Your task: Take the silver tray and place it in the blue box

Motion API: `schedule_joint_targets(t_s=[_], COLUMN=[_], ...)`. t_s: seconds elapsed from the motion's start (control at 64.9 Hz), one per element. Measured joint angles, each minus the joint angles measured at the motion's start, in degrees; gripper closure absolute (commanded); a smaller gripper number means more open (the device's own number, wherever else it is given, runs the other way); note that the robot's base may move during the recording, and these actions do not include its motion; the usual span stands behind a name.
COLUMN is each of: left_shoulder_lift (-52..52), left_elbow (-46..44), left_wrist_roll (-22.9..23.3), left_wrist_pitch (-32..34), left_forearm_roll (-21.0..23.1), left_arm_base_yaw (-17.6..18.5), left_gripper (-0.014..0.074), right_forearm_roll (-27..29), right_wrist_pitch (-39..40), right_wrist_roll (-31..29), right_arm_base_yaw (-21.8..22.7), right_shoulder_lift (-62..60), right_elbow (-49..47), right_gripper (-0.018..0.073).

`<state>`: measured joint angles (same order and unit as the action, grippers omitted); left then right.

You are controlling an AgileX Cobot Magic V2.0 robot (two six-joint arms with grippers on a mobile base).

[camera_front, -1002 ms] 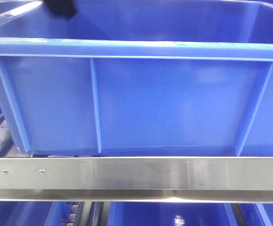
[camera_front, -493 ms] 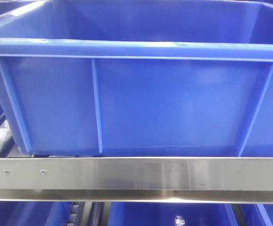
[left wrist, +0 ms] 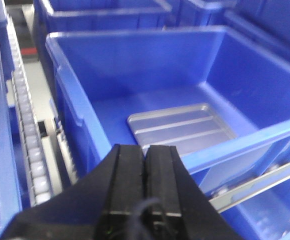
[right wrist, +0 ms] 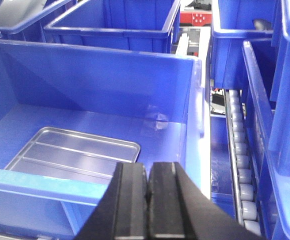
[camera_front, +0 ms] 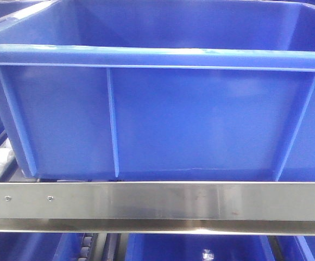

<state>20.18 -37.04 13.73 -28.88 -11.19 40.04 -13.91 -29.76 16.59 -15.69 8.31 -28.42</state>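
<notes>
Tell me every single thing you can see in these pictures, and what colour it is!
blue box: one, blue, in the middle, on the rollers.
silver tray: one, shiny silver, lying flat on the blue box's floor.
other crates: several, blue, behind and beside the box.
rollers: rows, pale grey, on both sides of the box.
metal rail: one, silver, across the front below the box.
left gripper: one, black, shut, above the box's near rim.
right gripper: one, black, shut, above the near rim.

The silver tray lies flat on the floor of the blue box, lower left in the right wrist view. It is shiny, round-cornered, with two long ridges. The box's ribbed wall fills the front view.
</notes>
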Motion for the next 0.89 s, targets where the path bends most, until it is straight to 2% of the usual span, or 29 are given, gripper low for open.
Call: schedule_joint_targets(t_s=[0.37, 0.524, 0.632, 0.678, 0.894], left_shoulder_lift=[-0.1, -0.5, -2.2, -3.3, -10.4], left_elbow=[0.6, 3.0, 5.7, 8.2, 22.1], left_wrist_roll=[0.0, -0.4, -4.9, -7.2, -9.0], left_wrist_pitch=[0.4, 1.3, 3.1, 5.4, 18.6], left_forearm_roll=[0.7, 4.7, 8.5, 9.9, 11.2], left_arm_base_yaw=[0.0, -0.7, -5.3, -9.3, -24.7], left_gripper=[0.07, 0.0701, 0.0701, 0.07, 0.0701], right_forearm_roll=[0.0, 0.0, 0.0, 0.0, 0.0], right_wrist_pitch=[0.0, 0.0, 0.0, 0.0, -0.1], right_wrist_roll=[0.0, 0.0, 0.0, 0.0, 0.0], right_arm_base_yaw=[0.0, 0.0, 0.0, 0.0, 0.0], right_shoulder_lift=[0.0, 0.0, 0.0, 0.0, 0.0], right_elbow=[0.0, 0.0, 0.0, 0.0, 0.0], right_gripper=[0.051, 0.051, 0.051, 0.051, 0.051])
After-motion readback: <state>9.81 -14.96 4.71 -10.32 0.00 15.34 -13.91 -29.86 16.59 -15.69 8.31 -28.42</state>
